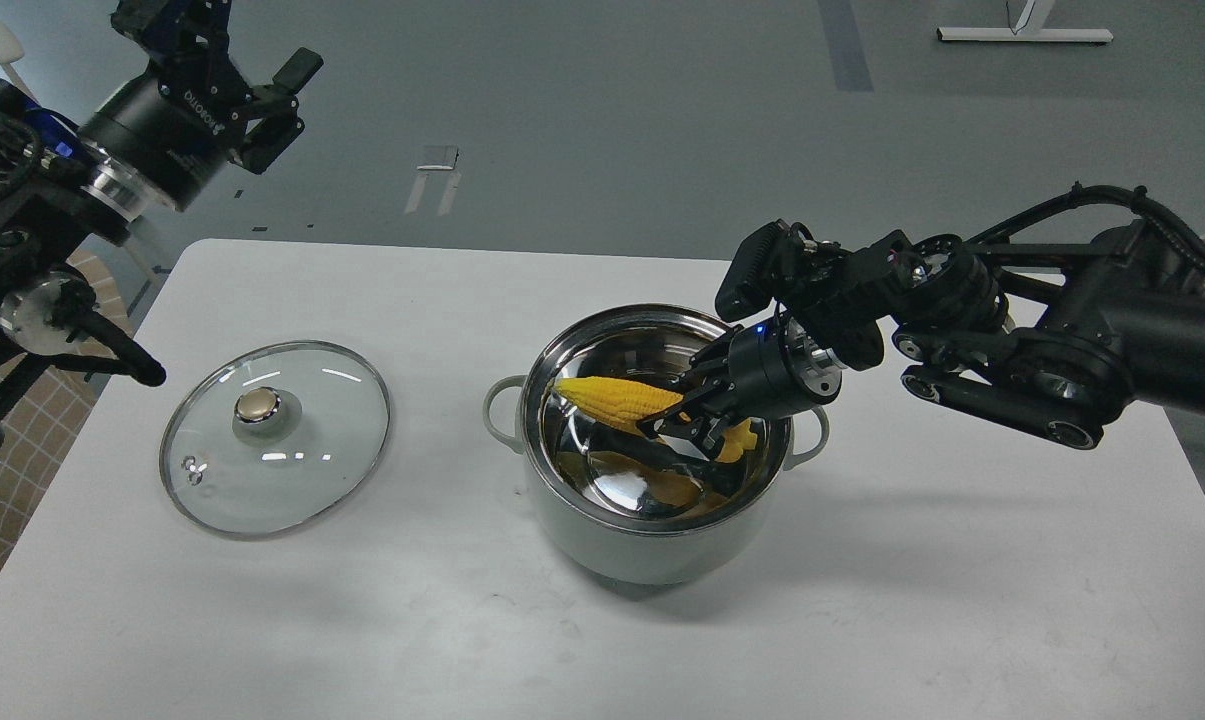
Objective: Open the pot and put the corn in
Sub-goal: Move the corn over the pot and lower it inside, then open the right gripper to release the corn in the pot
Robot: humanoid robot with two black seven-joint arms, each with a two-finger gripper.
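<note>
my right gripper [684,418] was clamped on the bumpy yellow corn cob [617,402] inside the round grey-green steel-lined pot [652,545]; left gripper [280,100] hung apart.

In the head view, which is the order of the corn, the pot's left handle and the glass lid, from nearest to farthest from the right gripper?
1. The corn: held in the right gripper, over the pot's inside.
2. The pot's left handle: across the pot, on its left side.
3. The glass lid: flat on the table, further left of the pot.
</note>
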